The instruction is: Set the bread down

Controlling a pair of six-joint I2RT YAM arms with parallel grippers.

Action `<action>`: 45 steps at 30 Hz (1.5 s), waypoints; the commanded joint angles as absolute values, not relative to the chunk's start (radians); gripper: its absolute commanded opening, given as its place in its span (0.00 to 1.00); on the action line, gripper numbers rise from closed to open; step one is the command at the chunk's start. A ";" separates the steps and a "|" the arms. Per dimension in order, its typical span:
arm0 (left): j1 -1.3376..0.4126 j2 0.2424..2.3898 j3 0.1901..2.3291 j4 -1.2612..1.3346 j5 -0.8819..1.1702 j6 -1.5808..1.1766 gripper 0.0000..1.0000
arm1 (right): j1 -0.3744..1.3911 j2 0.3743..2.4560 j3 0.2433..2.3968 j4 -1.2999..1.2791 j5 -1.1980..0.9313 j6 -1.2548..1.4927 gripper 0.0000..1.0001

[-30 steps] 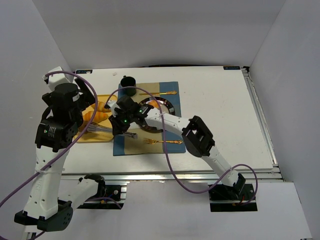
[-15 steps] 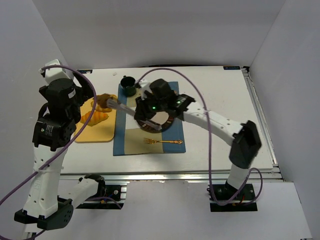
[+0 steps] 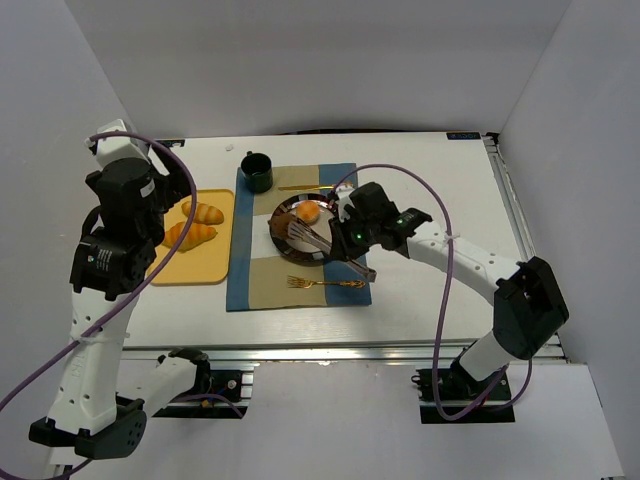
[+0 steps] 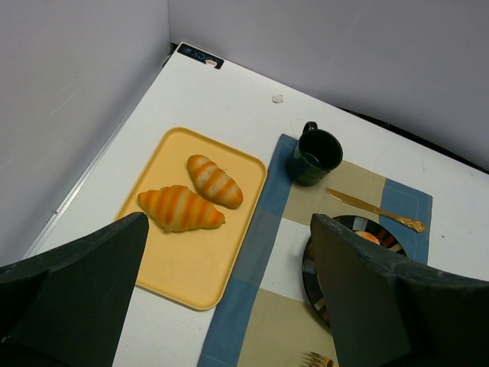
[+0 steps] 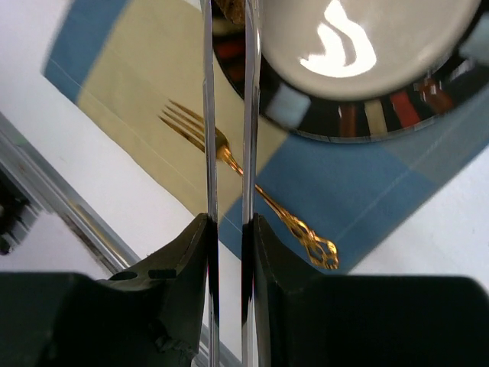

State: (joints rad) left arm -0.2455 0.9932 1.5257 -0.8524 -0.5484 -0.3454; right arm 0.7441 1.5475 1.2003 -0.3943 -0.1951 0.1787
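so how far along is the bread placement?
Done: the round bun sits on the plate. In hand: the right end effector grips tongs, tips at the dark chunk by the plate's rim; can't tell if it's released. Left: let go, pull the tongs away. The left end effector hangs open above the croissant tray.

A small black rectangular sticker (image 4: pixel 197 55) at the far corner of the white table (image 4: pixel 229 107), seen from the left wrist camera, carries the only lettering in view. Its pale blue characters are too small and blurred to read. A similar dark sticker (image 3: pixel 463 135) on the table's far right edge in the top view is equally illegible.
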 commanded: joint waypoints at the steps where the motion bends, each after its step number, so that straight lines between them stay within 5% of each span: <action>1: -0.244 0.980 1.517 -0.844 -0.540 -0.354 0.98 | 0.733 1.506 1.154 -0.362 -0.186 0.161 0.17; 8: -0.244 0.965 1.513 -0.865 -0.554 -0.359 0.98 | 0.729 1.496 1.075 -0.341 -0.161 0.172 0.19; 21: -0.244 0.965 1.509 -0.850 -0.526 -0.379 0.98 | 0.729 1.444 1.106 -0.387 -0.127 0.179 0.55; 38: -0.244 1.012 1.531 -0.808 -0.505 -0.371 0.98 | 0.567 1.327 1.269 -0.463 0.139 0.276 0.55; 45: -0.244 1.063 1.549 -0.784 -0.488 -0.356 0.98 | 0.391 1.621 1.469 -0.492 0.235 0.302 0.58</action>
